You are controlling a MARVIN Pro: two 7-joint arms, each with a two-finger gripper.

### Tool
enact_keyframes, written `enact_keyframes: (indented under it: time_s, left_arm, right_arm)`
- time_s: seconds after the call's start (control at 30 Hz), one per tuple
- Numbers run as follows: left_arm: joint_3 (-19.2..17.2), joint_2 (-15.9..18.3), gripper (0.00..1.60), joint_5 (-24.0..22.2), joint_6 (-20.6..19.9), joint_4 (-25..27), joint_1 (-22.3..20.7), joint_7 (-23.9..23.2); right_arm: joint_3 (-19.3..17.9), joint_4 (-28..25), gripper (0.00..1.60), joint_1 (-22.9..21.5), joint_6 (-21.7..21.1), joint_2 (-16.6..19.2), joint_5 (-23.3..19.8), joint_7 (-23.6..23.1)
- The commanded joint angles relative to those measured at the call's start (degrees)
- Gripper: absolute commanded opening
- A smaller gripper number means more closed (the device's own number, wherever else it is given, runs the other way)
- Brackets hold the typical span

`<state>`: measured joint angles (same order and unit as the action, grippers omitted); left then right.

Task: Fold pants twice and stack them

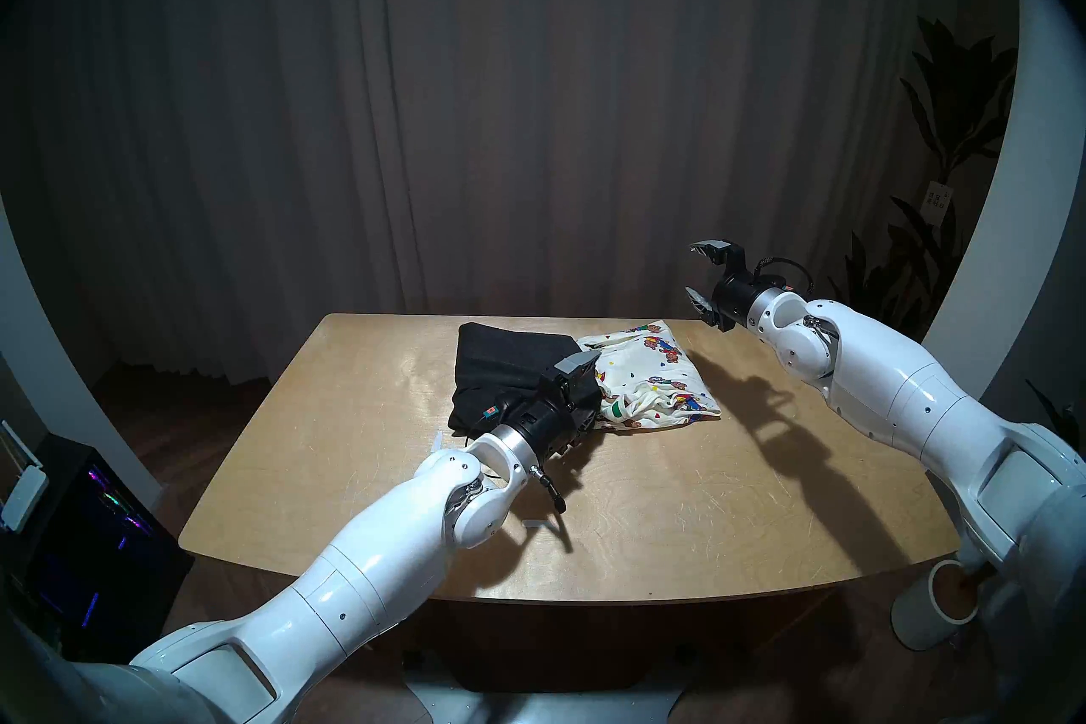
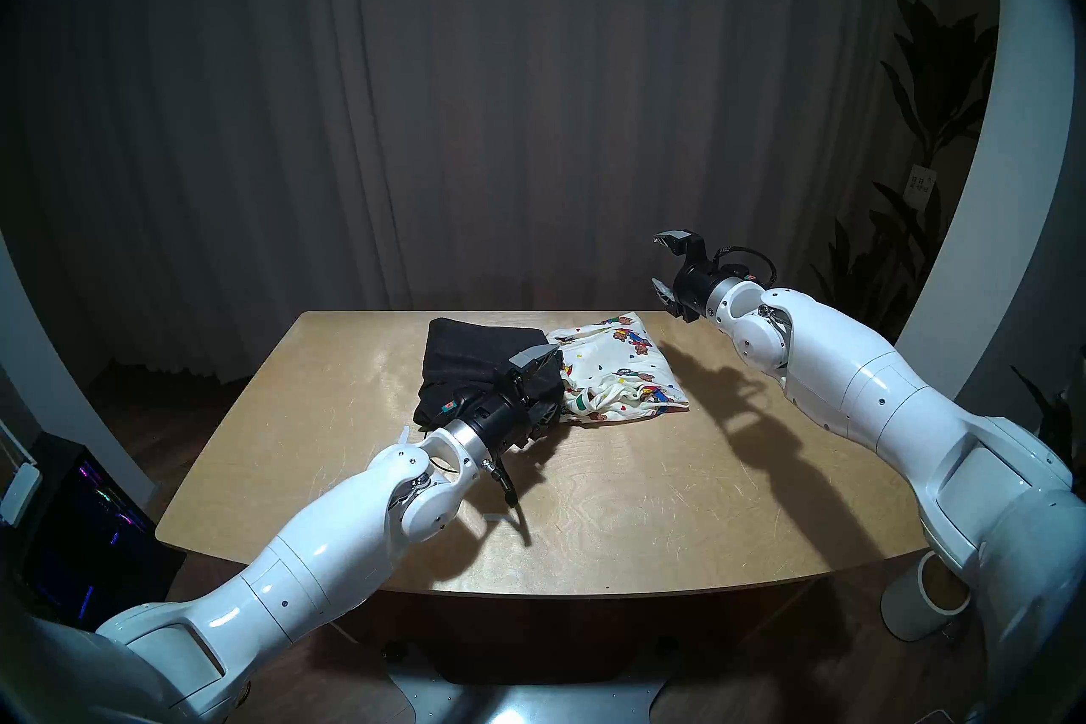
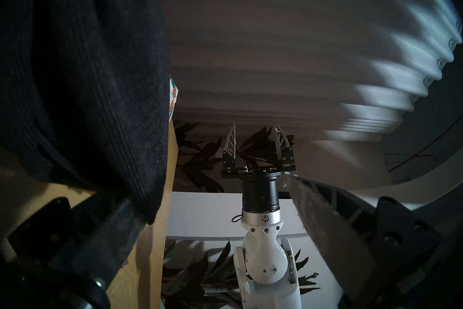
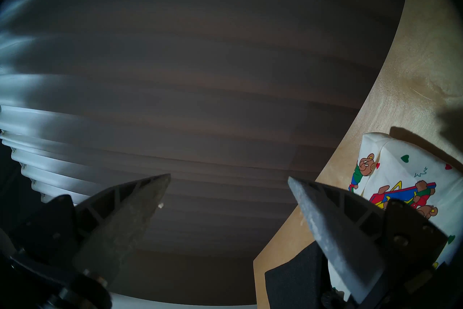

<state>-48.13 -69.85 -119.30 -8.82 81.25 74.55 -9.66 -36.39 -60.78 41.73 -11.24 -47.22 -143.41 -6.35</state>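
Observation:
The black knit pants [image 1: 505,358] lie folded at the far middle of the wooden table [image 1: 646,499]. The cream bear-print pants [image 1: 652,376] lie bunched just to their right, touching them. My left gripper [image 1: 590,385] is open at the black pants' right edge, where the two pairs meet. In the left wrist view one finger [image 3: 120,220] lies against the black fabric [image 3: 87,62] and the other finger [image 3: 325,213] stands free. My right gripper [image 1: 693,271] hangs open and empty in the air over the table's far right corner, beyond the cream pants [image 4: 406,175].
A white cylinder [image 1: 940,605] stands on the floor by the table's near right corner. A dark computer case [image 1: 88,529] sits at the left. A plant [image 1: 940,117] and a curtain are behind. A small white scrap [image 1: 538,523] lies near my left forearm.

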Motion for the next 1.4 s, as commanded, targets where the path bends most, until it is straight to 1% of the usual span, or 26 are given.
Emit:
enact_keyframes:
  time_s: [0.0,0.03,0.1,0.13,0.2,0.23,0.37,0.57,0.67,0.8,0.9,1.03,1.1,1.13,1.17,1.2,1.23,1.3,1.37]
  left_arm:
    - [-0.25,-0.46,1.6,1.03,6.42,4.9,0.36,6.61]
    - [-0.93,-1.45,1.6,0.68,7.36,4.59,0.58,7.81]
    - [-0.53,-1.61,1.6,1.68,9.77,5.42,0.27,10.71]
    - [-1.09,-2.38,1.6,1.79,10.48,5.39,0.63,11.59]
    - [-0.8,-2.72,1.6,2.74,13.36,6.56,0.61,14.98]
    - [-1.05,-2.97,1.6,3.19,13.35,6.72,0.83,15.16]
    - [-0.54,-3.08,1.6,4.43,18.47,9.9,1.4,19.68]
    - [0.24,-3.52,1.6,5.74,23.49,14.5,2.85,23.85]
    - [0.59,-3.72,1.6,6.16,25.61,16.88,4.16,24.93]
    - [1.24,-3.21,1.6,7.17,28.91,19.85,5.97,27.46]
    - [1.18,-1.99,1.6,8.01,31.17,22.42,7.36,28.44]
    - [0.54,-0.39,1.6,9.29,32.9,25.0,8.28,27.63]
    - [0.52,1.0,1.6,10.41,33.48,26.71,8.6,27.99]
    - [-0.45,1.3,1.6,9.48,33.72,27.69,9.86,26.62]
    - [-0.64,1.87,1.6,9.53,33.71,27.9,10.22,26.4]
    - [-0.72,3.38,1.6,9.67,33.76,29.78,11.1,27.31]
    - [-1.26,3.33,1.6,8.83,33.19,28.83,11.63,25.82]
    - [-1.87,6.05,1.6,7.39,31.72,31.3,13.6,26.64]
    - [-2.25,7.36,1.6,6.39,30.71,31.8,15.03,26.41]
  right_arm:
    - [-0.8,0.11,1.6,-2.26,-1.83,-0.76,-0.2,-0.69]
    - [-0.82,0.13,1.6,-2.21,-1.95,-0.72,-0.2,-0.73]
    - [-0.85,0.33,1.6,-2.17,-2.41,-0.71,-0.25,-0.85]
    - [-0.88,0.37,1.6,-2.11,-2.55,-0.68,-0.31,-0.88]
    - [-0.96,0.48,1.6,-2.03,-2.88,-0.63,-0.45,-0.95]
    - [-0.99,0.51,1.6,-2.0,-3.02,-0.6,-0.52,-0.97]
    - [-1.04,0.67,1.6,-2.02,-3.58,-0.56,-0.67,-1.0]
    - [-0.93,0.89,1.6,-2.06,-4.54,-0.41,-0.76,-0.92]
    - [-0.84,0.77,1.6,-2.01,-5.14,-0.14,-0.66,-0.98]
    - [-0.69,0.06,1.6,-1.71,-5.13,0.16,-0.21,-1.31]
    - [-0.69,-1.42,1.6,-1.3,-4.21,0.53,-0.06,-1.34]
    - [-0.7,-3.74,1.6,-0.55,-3.31,1.14,-0.37,-0.33]
    - [-0.38,-5.1,1.6,0.06,-3.22,1.8,-0.27,0.16]
    - [-0.27,-5.91,1.6,0.51,-3.19,2.26,-0.7,1.05]
    - [-0.23,-6.57,1.6,0.96,-3.12,2.67,-1.0,1.47]
    - [-0.23,-7.54,1.6,1.51,-2.82,3.3,-1.41,2.13]
    - [-0.14,-8.36,1.6,2.17,-2.88,4.04,-1.82,2.79]
    - [-0.32,-10.3,1.6,3.86,-3.23,5.81,-3.71,4.5]
    - [-0.34,-11.76,1.6,5.32,-2.79,7.53,-4.69,5.79]
